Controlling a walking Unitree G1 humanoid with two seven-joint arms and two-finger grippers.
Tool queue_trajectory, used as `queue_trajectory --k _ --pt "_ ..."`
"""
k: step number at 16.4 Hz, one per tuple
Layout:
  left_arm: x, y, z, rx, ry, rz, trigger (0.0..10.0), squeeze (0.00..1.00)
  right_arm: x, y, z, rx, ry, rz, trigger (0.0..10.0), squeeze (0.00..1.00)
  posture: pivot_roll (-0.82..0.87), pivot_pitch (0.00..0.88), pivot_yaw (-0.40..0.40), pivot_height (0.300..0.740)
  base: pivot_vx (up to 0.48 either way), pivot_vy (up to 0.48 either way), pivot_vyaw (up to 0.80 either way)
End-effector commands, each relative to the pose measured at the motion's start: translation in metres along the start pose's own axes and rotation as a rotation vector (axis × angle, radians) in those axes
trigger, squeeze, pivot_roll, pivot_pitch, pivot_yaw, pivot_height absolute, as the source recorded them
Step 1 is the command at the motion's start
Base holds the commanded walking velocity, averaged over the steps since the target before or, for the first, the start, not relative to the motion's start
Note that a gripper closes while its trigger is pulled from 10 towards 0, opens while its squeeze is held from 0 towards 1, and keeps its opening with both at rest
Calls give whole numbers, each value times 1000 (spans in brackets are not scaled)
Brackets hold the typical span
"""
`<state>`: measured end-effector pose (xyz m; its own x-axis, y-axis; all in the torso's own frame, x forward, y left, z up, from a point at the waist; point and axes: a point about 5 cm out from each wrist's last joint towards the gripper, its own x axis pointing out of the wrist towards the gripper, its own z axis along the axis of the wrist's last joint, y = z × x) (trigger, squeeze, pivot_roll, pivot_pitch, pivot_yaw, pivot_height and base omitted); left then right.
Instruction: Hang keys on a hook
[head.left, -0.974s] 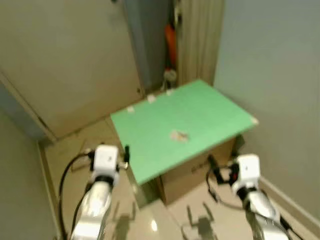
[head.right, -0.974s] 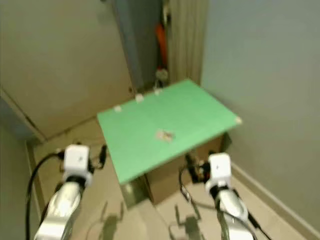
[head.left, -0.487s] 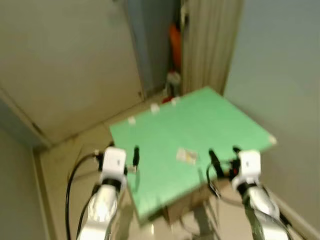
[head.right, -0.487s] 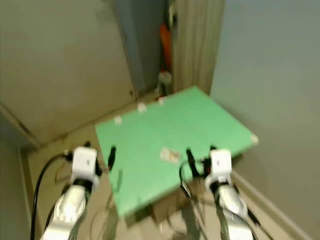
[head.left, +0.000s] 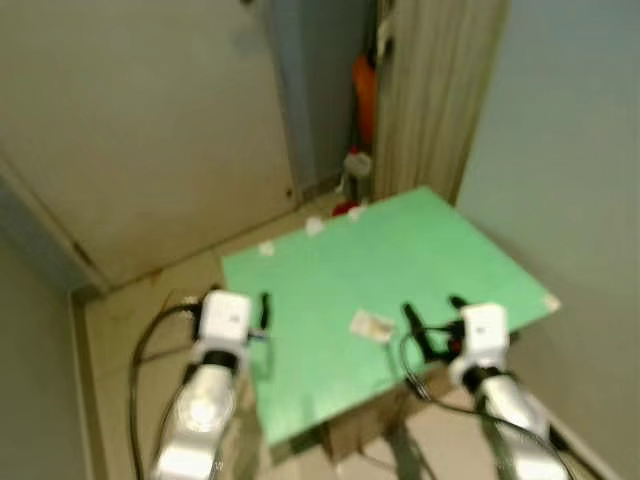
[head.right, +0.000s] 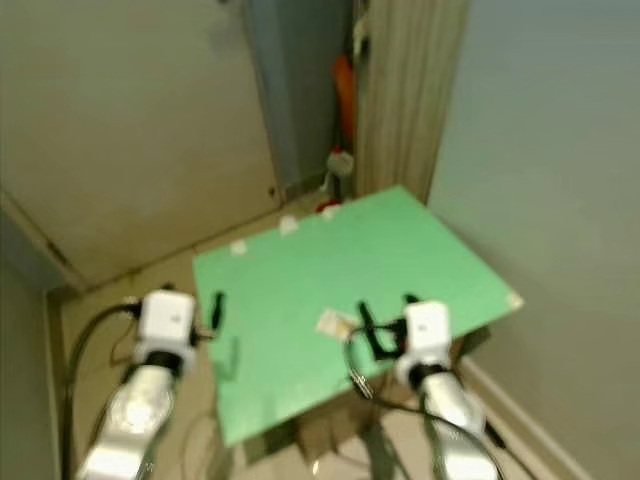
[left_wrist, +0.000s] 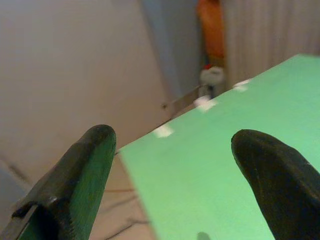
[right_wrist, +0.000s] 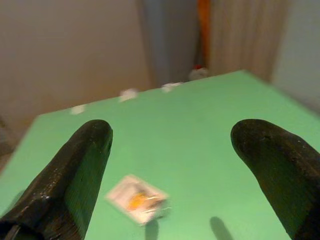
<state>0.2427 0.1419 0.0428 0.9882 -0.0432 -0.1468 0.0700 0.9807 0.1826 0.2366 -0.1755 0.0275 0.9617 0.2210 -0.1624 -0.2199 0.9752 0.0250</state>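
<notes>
Landmark: green board (head.left: 330, 290) lying flat on a cardboard box.
Keys: small pale flat packet with an orange spot (right_wrist: 136, 199), lying near the middle of the green board; no hook is made out.
Right gripper (right_wrist: 170, 170): fingers spread wide, empty, hovering over the board's near edge, just short of the keys.
Left gripper (left_wrist: 170, 165): fingers wide apart, empty, at the board's left edge.
Handling, judged: light, thin, likely slippery; best pinched across its edges, low against the board.

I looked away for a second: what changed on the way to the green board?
The robot has closed in. The right hand, fingers open, was short of the green board's near edge and now reaches over it, beside the small packet. The left hand has come up to the board's left edge. The packet lies where it was, untouched.
</notes>
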Motion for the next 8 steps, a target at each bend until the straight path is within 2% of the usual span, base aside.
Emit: queue_trajectory --k 1,4,8 --pt "2 13 0 27 9 45 10000 0 4 10 4 5 -13 31 10000 0 -211 7 105 740 274 -390 0" --pt "2 17 -2 15 22 74 10000 0 3 10 2 4 -5 42 10000 0 -208 12 103 740 314 -358 0" --pt "3 21 -2 13 23 98 10000 0 2 12 2 4 3 52 10000 0 -206 18 98 740 399 -261 0"
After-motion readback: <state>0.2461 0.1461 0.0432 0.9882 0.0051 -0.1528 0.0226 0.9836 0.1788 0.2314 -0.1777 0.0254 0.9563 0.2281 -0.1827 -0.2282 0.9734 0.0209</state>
